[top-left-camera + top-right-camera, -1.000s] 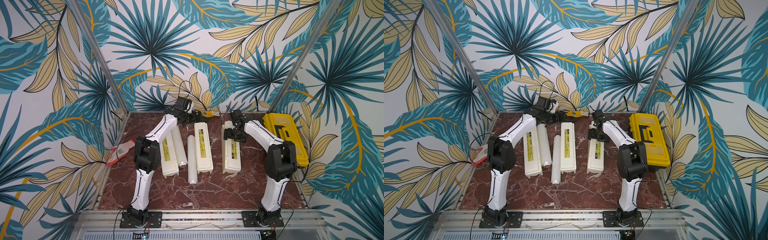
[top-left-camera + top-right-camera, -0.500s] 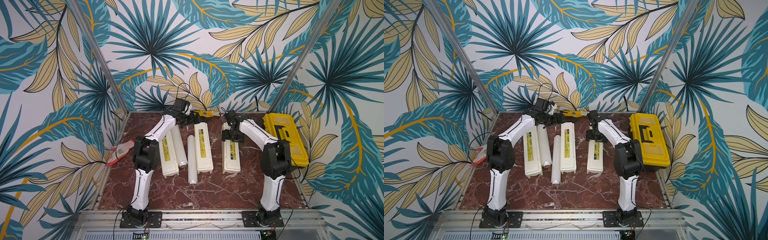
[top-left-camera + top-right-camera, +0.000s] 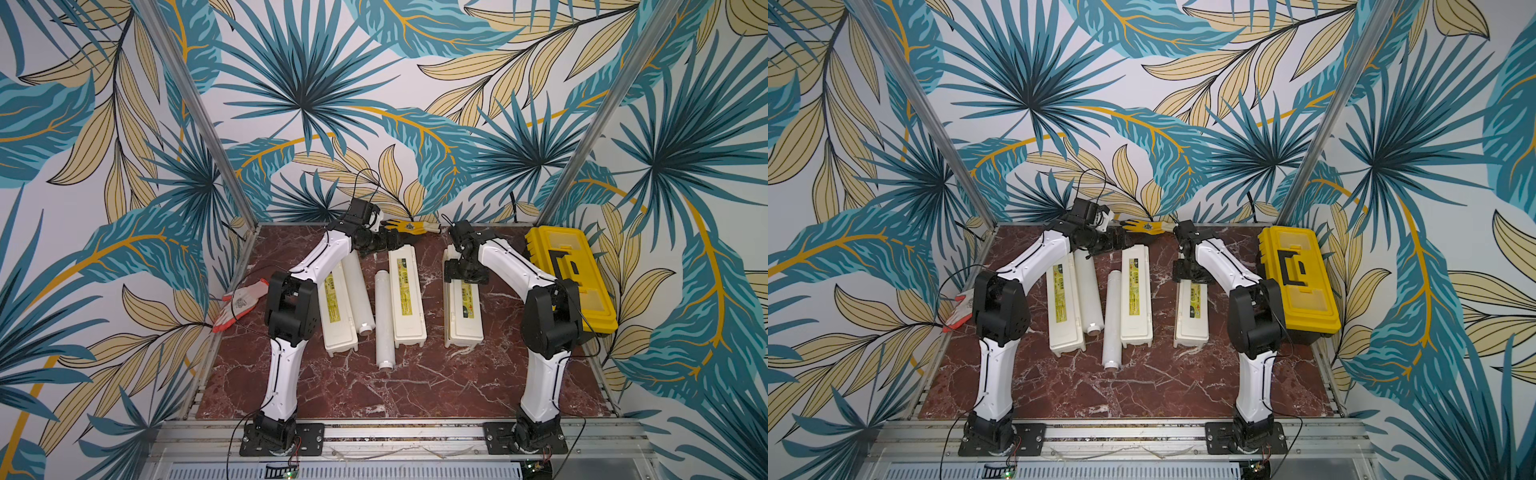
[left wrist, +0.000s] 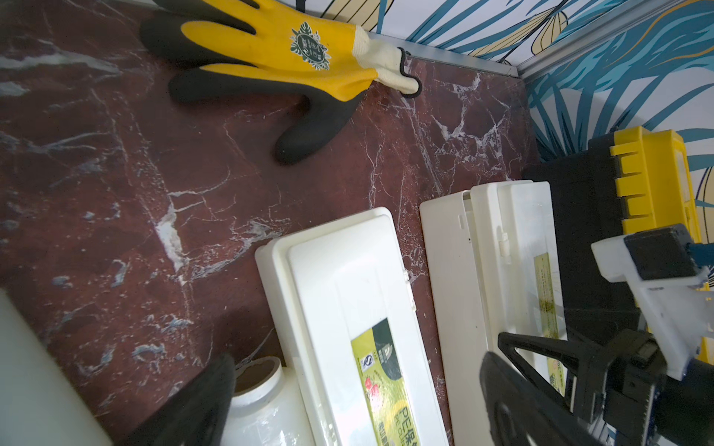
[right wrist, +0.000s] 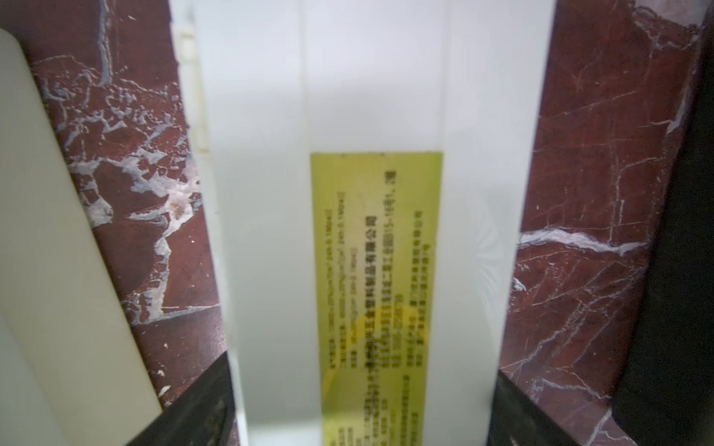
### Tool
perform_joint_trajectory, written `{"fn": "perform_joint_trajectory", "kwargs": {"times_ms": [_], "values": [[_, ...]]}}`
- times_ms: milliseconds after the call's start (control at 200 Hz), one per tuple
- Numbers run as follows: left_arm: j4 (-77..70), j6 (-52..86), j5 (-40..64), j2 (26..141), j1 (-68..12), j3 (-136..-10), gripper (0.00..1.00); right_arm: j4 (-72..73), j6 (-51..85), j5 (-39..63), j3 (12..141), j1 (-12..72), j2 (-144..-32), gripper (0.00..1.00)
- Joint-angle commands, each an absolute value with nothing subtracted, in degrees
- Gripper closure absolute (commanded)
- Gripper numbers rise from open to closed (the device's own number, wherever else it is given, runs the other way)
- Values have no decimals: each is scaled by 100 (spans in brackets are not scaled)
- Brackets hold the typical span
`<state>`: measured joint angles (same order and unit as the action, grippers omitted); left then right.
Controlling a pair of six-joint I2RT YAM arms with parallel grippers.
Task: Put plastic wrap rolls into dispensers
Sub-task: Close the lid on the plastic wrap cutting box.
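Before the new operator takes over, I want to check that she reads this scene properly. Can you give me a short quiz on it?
1. How many plastic wrap rolls lie loose on the table?
2. True or false: the left tool is shut.
3. The right tool straddles: A) a plastic wrap roll, B) a dispenser, C) bare table.
Key: 1 two; 2 false; 3 B.
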<state>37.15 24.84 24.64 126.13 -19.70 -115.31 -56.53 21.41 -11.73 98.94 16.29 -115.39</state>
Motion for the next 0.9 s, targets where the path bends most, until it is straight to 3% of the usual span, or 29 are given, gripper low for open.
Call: {"fn": "perform_joint_trajectory", "kwargs": {"times_ms": [0,896], "values": [[3725,2365,2448,12273,-1948,-11358,0,-5475,2168,-1174,9781,1657,-11303,13],[3726,2397,2481,12322,-1951,-11443,0,-5656,2134,-875,9939,1661,-11276,13]]}}
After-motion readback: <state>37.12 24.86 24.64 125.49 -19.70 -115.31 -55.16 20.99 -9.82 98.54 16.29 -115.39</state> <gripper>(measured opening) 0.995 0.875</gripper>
